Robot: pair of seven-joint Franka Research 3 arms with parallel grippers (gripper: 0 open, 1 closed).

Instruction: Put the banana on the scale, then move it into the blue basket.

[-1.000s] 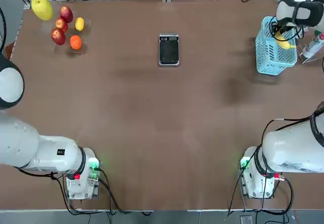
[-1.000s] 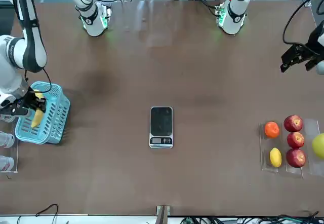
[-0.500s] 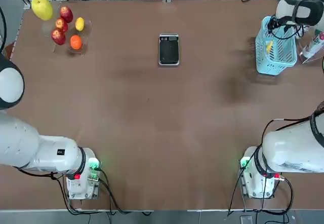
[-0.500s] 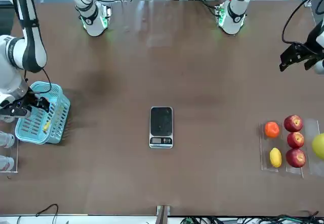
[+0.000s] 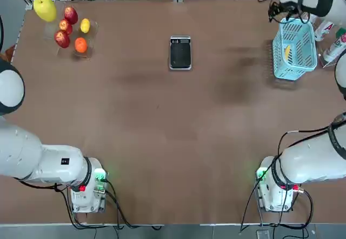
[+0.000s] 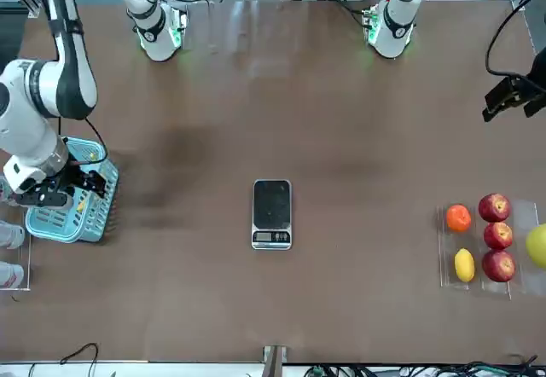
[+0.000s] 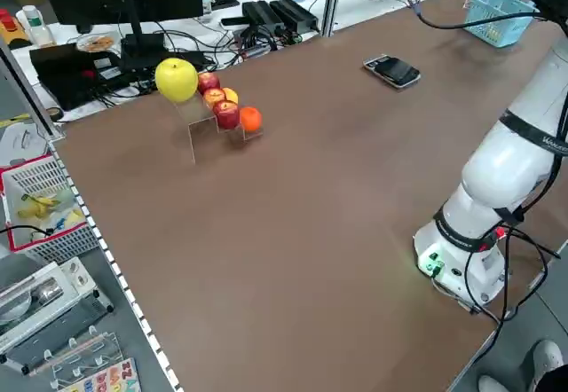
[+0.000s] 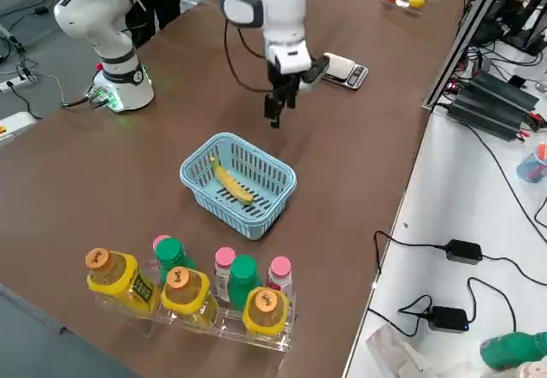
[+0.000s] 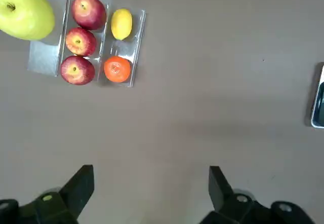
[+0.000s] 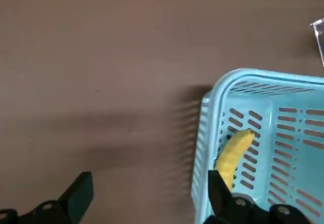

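Observation:
The banana [image 5: 287, 51] lies loose inside the blue basket [image 5: 292, 72] at the table's far right, also seen in the right side view as banana [image 8: 231, 181] in basket [image 8: 258, 216]. My right gripper [image 8: 280, 107] hangs open and holds nothing, up off the table just past the basket's corner on the side toward the table's middle; in its wrist view the gripper [image 10: 149, 196] has the banana [image 10: 234, 150] beside one finger. The scale [image 5: 180, 52] sits bare at the far centre. My left gripper [image 6: 514, 101] hovers open, high near the fruit stand.
A clear stand [image 5: 88, 38] with apples, an orange, a lemon and a big yellow-green fruit is at the far left corner. Capped bottles [image 8: 188, 288] stand in a rack just outside the basket, near the right edge. Cables run along the far edge.
The right gripper opened and the banana dropped from it into the blue basket. The gripper then rose and drew off the basket toward the table's middle.

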